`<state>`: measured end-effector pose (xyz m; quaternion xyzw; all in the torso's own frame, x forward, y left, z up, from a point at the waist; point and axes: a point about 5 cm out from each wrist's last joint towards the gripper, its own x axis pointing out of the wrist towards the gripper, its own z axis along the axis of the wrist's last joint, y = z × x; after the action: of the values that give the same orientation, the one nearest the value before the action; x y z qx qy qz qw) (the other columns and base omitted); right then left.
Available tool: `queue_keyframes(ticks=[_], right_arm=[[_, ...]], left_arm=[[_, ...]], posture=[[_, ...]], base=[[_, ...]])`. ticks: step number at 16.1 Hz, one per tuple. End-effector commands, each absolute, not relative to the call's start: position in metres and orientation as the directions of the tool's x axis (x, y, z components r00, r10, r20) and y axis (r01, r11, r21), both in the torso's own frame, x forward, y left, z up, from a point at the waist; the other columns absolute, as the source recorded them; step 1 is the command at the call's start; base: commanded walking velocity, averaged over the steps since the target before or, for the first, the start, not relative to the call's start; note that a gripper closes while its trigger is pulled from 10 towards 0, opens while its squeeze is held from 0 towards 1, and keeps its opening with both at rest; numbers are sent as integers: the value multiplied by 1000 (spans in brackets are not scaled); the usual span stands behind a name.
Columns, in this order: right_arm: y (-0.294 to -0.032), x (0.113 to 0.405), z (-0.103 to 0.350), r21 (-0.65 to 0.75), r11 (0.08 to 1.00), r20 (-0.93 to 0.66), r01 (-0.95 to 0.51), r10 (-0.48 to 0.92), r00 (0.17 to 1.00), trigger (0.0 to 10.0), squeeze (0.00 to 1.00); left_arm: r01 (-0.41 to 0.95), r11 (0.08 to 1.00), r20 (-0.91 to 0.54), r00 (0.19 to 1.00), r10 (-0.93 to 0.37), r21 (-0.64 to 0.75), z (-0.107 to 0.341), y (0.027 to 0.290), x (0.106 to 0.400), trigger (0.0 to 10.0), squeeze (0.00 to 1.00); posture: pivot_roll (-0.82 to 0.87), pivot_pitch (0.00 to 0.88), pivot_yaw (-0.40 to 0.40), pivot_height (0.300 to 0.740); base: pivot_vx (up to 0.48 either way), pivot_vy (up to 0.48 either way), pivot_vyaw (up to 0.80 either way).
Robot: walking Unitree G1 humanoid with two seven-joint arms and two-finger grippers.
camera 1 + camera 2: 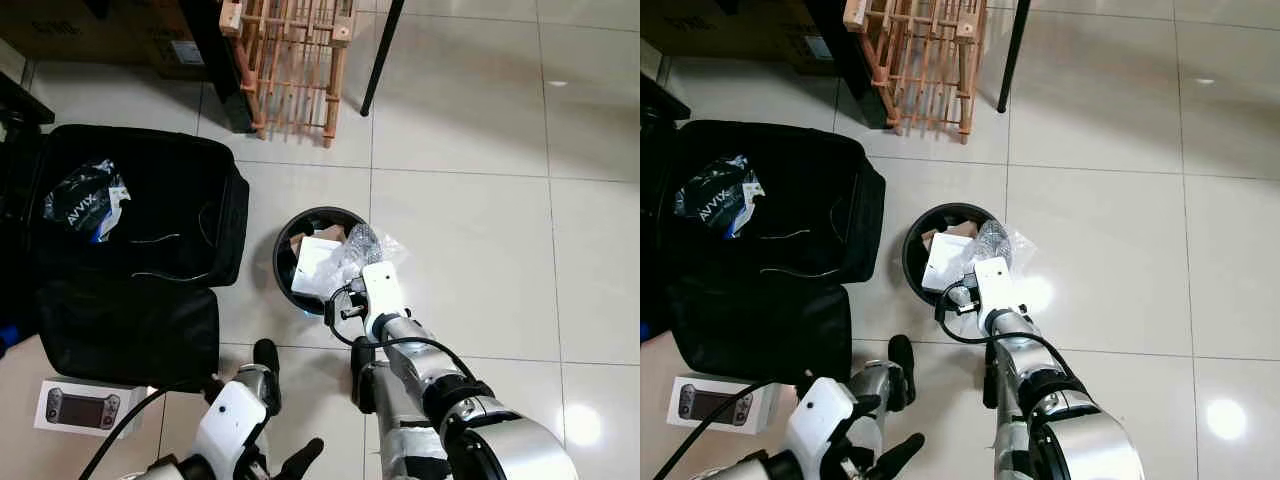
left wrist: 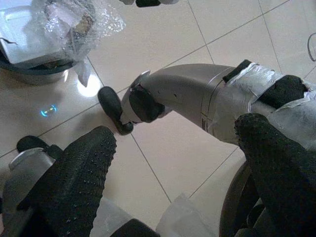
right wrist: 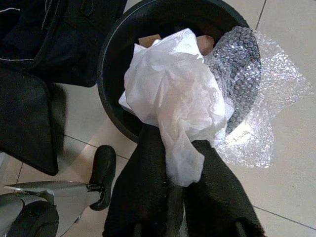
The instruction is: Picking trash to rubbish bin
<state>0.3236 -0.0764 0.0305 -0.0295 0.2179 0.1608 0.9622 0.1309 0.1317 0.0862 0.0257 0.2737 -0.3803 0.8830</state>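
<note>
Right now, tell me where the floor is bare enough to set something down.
Bare tile lies right of the black bin, beyond the bubble wrap, out to the frame's edge. A narrower strip runs between the bin and the wooden rack. Crowded: the open black bag on the bin's left.

Head stereo pair looks down, sharing bin (image 1: 322,258); right wrist close above bin.

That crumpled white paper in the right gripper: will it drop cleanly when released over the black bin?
Probably light and floppy: the crumpled white paper sags in soft folds from the right gripper, pinched by one corner. It may snag or perch rather than sink, since the round black bin already looks full, with clear bubble wrap spilling over its rim.
</note>
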Motion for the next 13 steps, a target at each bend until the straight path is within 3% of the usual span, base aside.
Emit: queue_keyframes(ticks=[1,8,13], right_arm=[[-79,307,10,42,951,-497,-306,285,819,10000,1000],[-88,304,5,53,955,-515,-293,278,811,10000,1000],[-87,297,-3,59,952,-558,-301,282,781,10000,1000]], left_arm=[[670,713,-548,525,-651,-206,72,130,122,10000,0],[657,721,-589,500,-635,-220,40,139,106,10000,0],[653,727,-600,500,-624,-213,25,160,98,10000,0]], posture=[[255,645,-9,740],[249,648,-9,740],[248,653,-10,740]], base=[[0,0,0],[0,0,0],[0,0,0]])
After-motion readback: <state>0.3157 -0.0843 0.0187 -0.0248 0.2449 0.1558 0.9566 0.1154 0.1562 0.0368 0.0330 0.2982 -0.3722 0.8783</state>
